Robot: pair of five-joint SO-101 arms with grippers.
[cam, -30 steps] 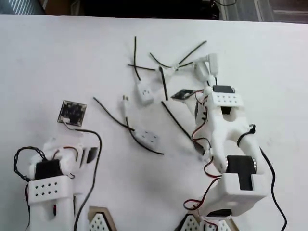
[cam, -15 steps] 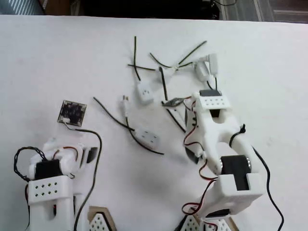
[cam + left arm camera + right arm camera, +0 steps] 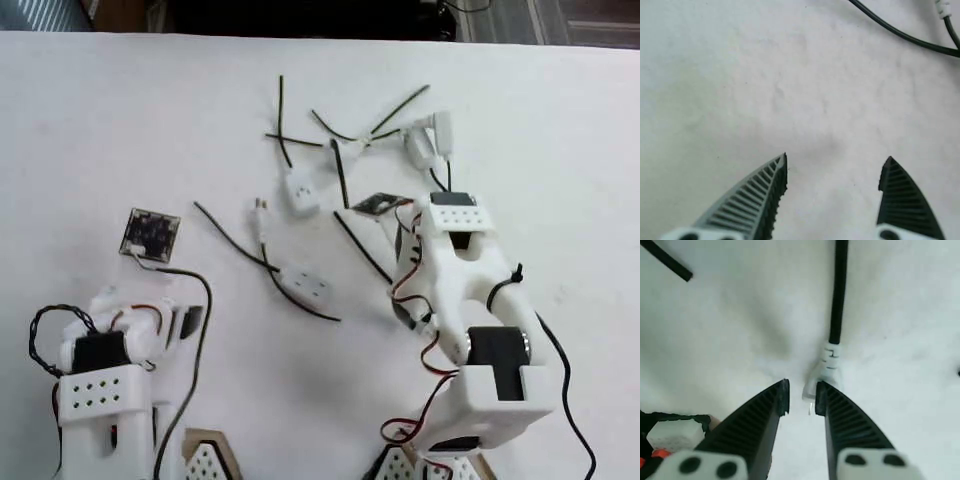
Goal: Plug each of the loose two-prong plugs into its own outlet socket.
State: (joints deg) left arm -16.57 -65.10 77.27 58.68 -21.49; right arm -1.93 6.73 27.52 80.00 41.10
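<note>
While ribbed end effector (image 3: 801,392) flanks white plug (image 3: 824,371), round black cord (image 3: 838,290)

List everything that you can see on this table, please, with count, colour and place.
table: 1, white, under everything
outlet sockets: 2, white, mid-table; a small one and a longer one
loose plug: 1, white, beside the small socket
second plug: 1, white, on a black cable, at the right gripper
white connectors: several, far side; plugs or sockets, cannot tell
cables: several, black, crossing mid-table
square boards: 2, dark; ahead of the left arm, by the right arm
left gripper: open, above bare table
right gripper: narrowly open, the second plug's end between its fingertips
</note>
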